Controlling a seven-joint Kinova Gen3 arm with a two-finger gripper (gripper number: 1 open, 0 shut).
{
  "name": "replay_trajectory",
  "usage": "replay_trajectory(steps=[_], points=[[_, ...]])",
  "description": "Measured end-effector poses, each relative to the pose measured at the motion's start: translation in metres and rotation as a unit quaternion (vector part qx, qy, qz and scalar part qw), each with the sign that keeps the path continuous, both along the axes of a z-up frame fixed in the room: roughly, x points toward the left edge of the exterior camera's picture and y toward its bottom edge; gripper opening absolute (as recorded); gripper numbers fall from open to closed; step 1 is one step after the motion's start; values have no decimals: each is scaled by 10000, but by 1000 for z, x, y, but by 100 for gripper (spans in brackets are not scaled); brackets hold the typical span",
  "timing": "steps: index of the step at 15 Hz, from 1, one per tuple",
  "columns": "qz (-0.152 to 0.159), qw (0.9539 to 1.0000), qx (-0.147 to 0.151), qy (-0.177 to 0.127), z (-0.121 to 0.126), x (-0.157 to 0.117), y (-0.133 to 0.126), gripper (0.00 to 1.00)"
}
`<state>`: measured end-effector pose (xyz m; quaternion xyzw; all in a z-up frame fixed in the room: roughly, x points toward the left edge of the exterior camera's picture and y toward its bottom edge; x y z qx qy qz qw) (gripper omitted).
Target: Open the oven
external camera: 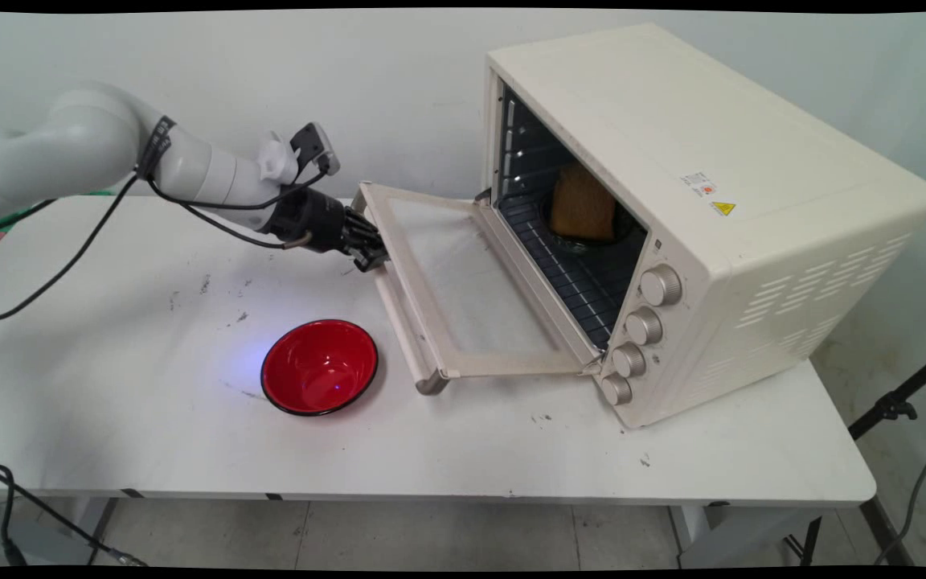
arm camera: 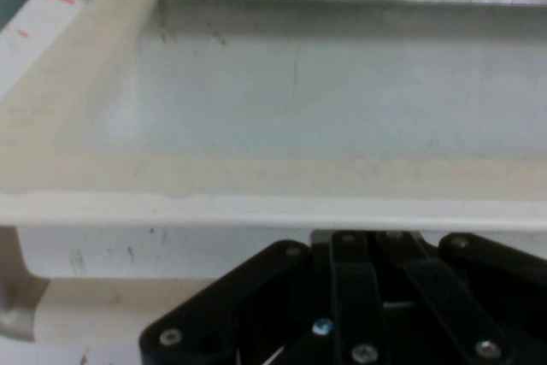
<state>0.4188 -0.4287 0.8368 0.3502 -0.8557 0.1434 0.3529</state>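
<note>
While its grip can't be told, hand meets oven door handle.

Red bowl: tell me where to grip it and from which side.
Grip the bowl by its rim, coming straight down from above. It stands upright and open on the table, so one finger can go inside and one outside the thin black-edged wall. The left side is probably best, away from the oven door.

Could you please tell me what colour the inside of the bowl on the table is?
The bowl is glossy red inside with a thin black rim, seen best in the main view.
</note>
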Motion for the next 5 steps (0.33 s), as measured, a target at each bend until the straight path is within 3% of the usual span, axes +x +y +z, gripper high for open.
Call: replay_trajectory(steps=[5], points=[[13, 10000, -16, 23, -7, 7, 5, 0]])
